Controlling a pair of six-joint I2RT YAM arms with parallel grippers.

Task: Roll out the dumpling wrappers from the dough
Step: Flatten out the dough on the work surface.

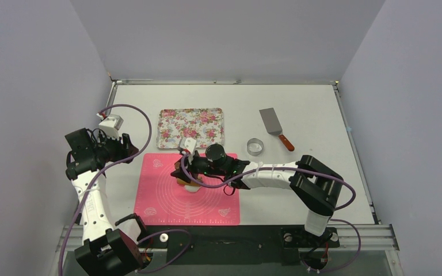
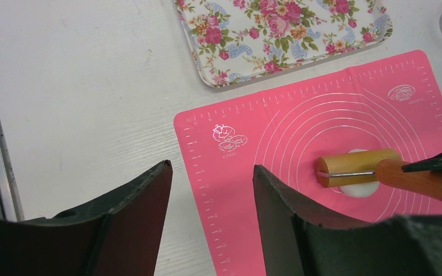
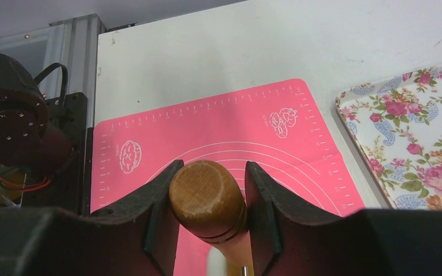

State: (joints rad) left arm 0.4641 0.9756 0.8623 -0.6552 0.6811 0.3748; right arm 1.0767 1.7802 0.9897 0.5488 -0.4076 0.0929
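1. A dumpling wrapper [image 2: 358, 188], a flat white piece of dough, is seen on a pink mat [image 2: 299, 126], inside its printed circles. Most of the wrapper is covered, so its outline cannot be told.
2. The wooden barrel of a rolling pin [image 2: 357, 163] is laid across the wrapper and touches it.
3. The rolling pin's handle is clamped between the right fingers [image 3: 162, 198], which are closed partway, one against each side of its rounded end.
4. The left fingers [image 2: 144, 213] are spread wide with nothing held between them. They are poised above the tabletop [image 2: 80, 103] at the mat's left edge, well apart from the wrapper.
5. A flowered tray [image 1: 191, 127] is set on the tabletop just beyond the mat's far edge.
6. A metal ring [image 1: 255, 146] is placed to the right of the tray, and a spatula [image 1: 273, 125] with a wooden handle is laid just beyond the ring.
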